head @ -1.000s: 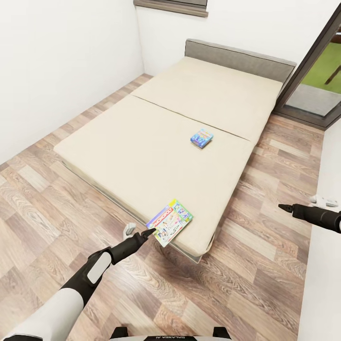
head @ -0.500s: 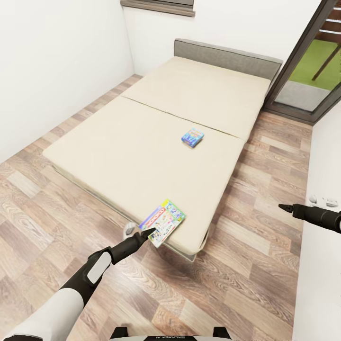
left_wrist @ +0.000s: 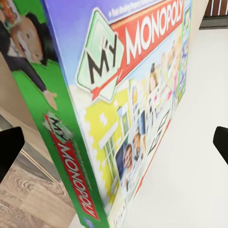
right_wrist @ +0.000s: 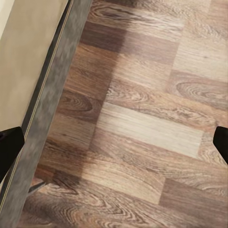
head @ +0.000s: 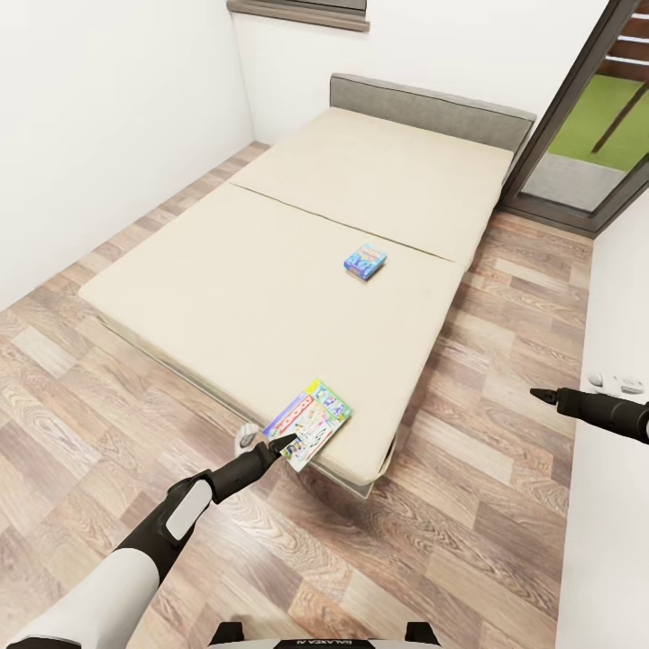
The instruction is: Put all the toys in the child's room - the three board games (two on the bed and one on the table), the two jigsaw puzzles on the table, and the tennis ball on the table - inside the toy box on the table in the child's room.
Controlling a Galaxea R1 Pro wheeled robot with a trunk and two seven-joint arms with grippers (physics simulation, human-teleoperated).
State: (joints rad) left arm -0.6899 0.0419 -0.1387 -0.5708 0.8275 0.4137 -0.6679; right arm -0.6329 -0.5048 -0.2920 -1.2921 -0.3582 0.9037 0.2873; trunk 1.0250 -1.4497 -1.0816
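Two board games lie on the bed, a beige mattress with a grey headboard. A colourful "My Monopoly" box sits at the bed's near corner, partly over the edge. A small blue box rests mid-mattress. My left gripper is at the Monopoly box's near edge. The left wrist view shows that gripper open, its fingertips wide apart and the box close up between them. My right gripper hangs open over the wood floor, empty. The toy box, jigsaw puzzles and tennis ball are out of view.
A white wall runs along the right edge. A glass door stands at the back right. White walls enclose the left and back. Wood floor separates bed and right wall.
The whole picture has slid left since a second ago, so the camera moved. The Monopoly box now sits closer to my left gripper's tip. Both arms keep their pose.
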